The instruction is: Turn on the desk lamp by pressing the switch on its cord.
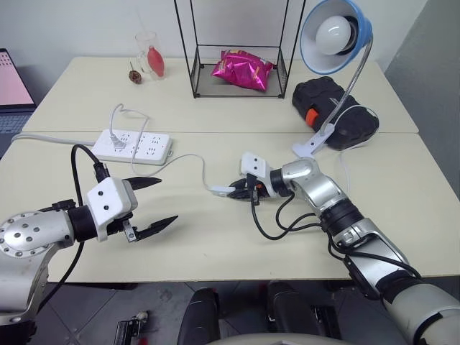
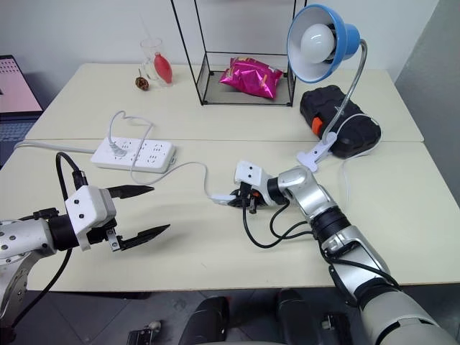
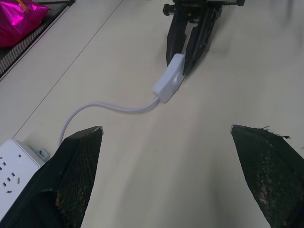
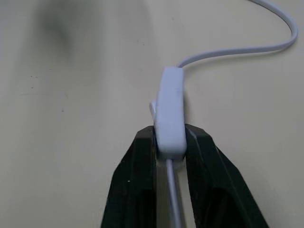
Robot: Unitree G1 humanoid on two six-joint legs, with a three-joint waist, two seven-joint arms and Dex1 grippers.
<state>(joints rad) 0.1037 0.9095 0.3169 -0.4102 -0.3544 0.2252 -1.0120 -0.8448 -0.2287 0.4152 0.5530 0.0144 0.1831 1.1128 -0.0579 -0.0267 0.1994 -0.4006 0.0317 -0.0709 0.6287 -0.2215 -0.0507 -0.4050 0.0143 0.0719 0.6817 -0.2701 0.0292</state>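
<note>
The desk lamp (image 1: 338, 32), blue shade and white bulb, stands at the back right on a silver gooseneck, its white clamp (image 1: 310, 144) resting on the table. Its thin white cord (image 1: 188, 157) curves across the table to the small white switch (image 4: 170, 111) near the middle. My right gripper (image 4: 169, 135) is shut on the near end of the switch, one black finger on each side. My left gripper (image 1: 167, 199) hovers open over the table to the left, pointing toward the switch (image 3: 168, 83), well apart from it.
A white power strip (image 1: 133, 146) lies at the left, behind my left gripper. At the back stand a black case, a glass and a wire rack holding a pink bag (image 1: 241, 70). A laptop (image 1: 11, 86) sits at the far left edge.
</note>
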